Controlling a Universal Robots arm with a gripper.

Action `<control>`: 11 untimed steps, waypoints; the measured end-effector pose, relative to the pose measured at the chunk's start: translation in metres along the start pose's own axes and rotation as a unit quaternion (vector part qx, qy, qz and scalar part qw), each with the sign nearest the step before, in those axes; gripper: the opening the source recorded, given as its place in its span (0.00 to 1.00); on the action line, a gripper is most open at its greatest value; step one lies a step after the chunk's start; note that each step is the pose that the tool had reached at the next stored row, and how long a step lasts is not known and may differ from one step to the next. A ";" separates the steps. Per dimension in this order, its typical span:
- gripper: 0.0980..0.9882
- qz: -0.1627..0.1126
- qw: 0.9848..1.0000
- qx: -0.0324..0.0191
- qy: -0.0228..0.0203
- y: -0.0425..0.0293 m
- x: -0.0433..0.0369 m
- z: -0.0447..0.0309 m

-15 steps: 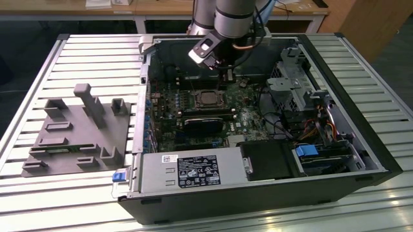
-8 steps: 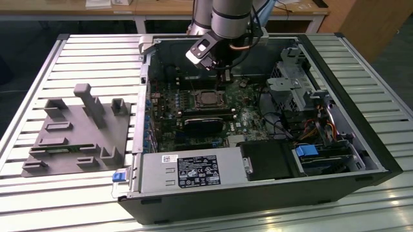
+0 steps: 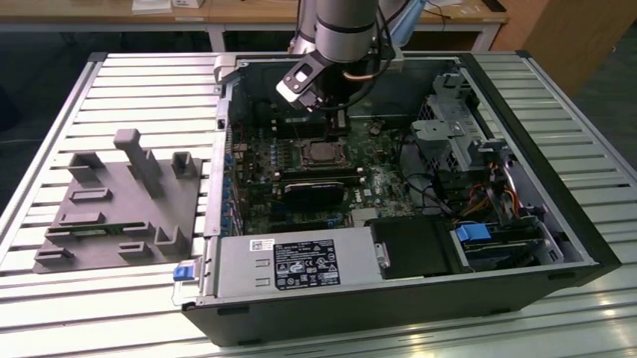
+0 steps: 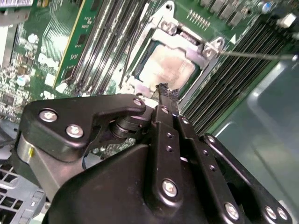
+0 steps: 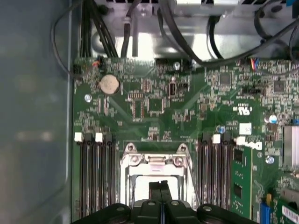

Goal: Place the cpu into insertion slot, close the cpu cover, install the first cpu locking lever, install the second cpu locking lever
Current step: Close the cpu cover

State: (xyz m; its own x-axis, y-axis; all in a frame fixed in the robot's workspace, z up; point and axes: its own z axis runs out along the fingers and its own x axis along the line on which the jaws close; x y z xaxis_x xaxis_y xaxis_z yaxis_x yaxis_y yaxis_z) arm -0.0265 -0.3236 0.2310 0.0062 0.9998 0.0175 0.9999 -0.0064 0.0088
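Fingers of the gripper look pinched together, holding nothing, just above the cpu, which sits in the insertion slot beneath the cpu cover. That thin metal frame looks stiff and light; I'd press its rim, not the fragile chip.

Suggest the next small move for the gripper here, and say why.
The cpu lies under the lowered cpu cover. The shut gripper hovers at the frame's edge, holding nothing. A thin lever rod juts out past the cover's corner. I'd probably shift the gripper sideways toward that rod.
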 end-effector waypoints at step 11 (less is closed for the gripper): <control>0.00 0.000 1.000 0.000 0.000 -0.0119 -0.0002 0.0060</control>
State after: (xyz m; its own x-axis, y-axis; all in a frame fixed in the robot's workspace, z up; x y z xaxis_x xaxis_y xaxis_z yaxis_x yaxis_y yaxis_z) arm -0.0383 -0.3236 0.2248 0.0062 0.9998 0.0175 0.9999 -0.0063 0.0091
